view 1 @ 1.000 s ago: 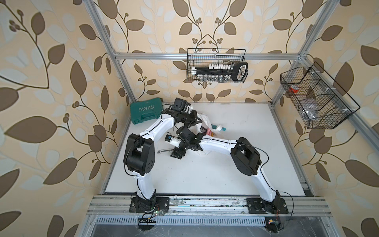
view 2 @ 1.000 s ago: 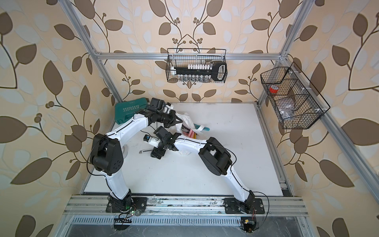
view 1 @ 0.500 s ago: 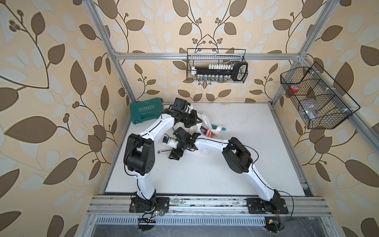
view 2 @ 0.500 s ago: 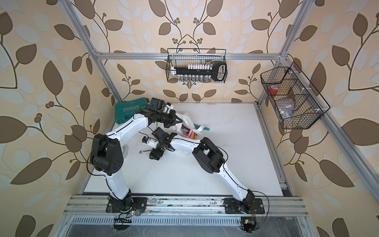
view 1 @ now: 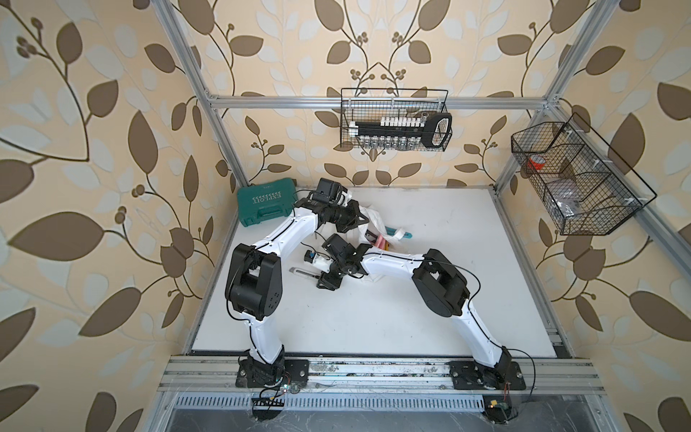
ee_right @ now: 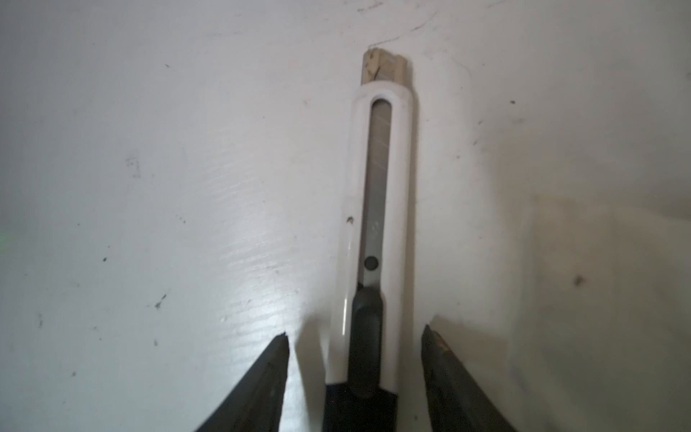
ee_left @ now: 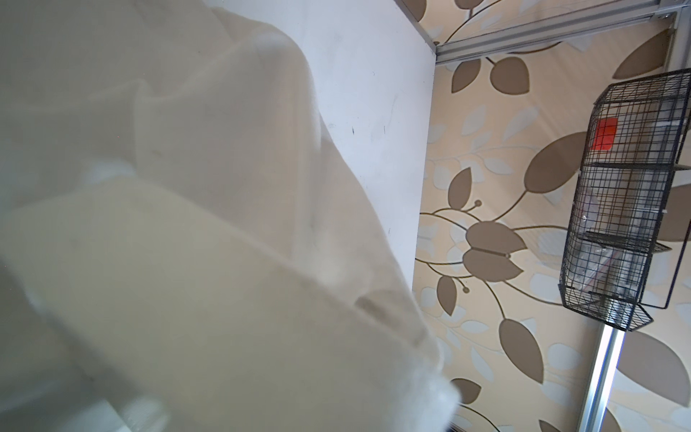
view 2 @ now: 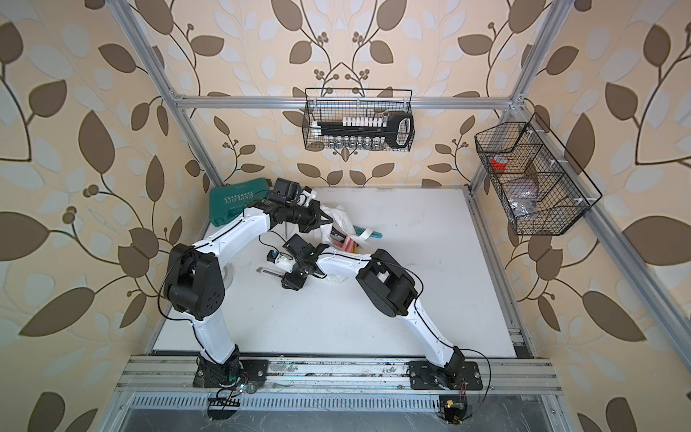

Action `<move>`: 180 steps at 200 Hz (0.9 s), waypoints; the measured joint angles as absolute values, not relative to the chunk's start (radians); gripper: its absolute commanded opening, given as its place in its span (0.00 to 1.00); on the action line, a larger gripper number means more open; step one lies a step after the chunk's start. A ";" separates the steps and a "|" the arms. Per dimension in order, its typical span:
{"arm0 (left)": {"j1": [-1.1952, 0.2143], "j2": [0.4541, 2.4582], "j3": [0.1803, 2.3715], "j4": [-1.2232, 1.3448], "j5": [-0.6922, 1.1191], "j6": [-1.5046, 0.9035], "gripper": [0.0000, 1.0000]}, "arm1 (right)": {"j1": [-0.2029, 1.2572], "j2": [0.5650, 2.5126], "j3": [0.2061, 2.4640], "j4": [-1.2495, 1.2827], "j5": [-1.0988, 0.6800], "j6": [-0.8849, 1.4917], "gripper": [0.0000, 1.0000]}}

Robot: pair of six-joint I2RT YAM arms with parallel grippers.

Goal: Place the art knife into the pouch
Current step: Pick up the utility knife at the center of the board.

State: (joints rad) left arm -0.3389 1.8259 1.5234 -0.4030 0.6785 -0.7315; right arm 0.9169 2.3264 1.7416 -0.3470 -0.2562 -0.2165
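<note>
Lying on scuffed white tabletop (ee_right: 149, 187), art knife (ee_right: 377, 209), leaf-patterned walls (view 1: 112, 149) around.

My right claw (ee_right: 356, 331) is black, the knife (ee_right: 377, 209) white and grey, my bag (ee_left: 187, 262) plain cream, the case (view 1: 263, 202) green.

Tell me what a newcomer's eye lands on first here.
The white art knife lies flat on the table, left of centre. The right gripper sits low over its slider end, jaws open on either side and not touching it. Further back, the left gripper is shut on the white pouch, lifting its cloth, with a green tool case in the back-left corner.
</note>
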 measured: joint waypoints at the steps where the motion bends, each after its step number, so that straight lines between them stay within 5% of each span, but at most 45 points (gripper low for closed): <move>1: -0.339 1.826 1.523 -0.403 0.678 -0.731 0.00 | 0.918 2.325 1.740 -0.347 -0.254 -0.217 0.55; 78: -0.339 1.813 1.500 -0.380 0.678 -0.734 0.00 | 0.991 2.314 1.736 -0.372 -0.049 -0.173 0.35; 180: -0.339 1.807 1.499 -0.376 0.678 -0.735 0.00 | 1.001 2.167 1.528 -0.374 0.019 -0.075 0.27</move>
State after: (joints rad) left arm -0.3386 1.8072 1.4994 -0.3763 0.6785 -0.7353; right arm 1.0012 2.1674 1.5280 -0.3737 0.0185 -0.0746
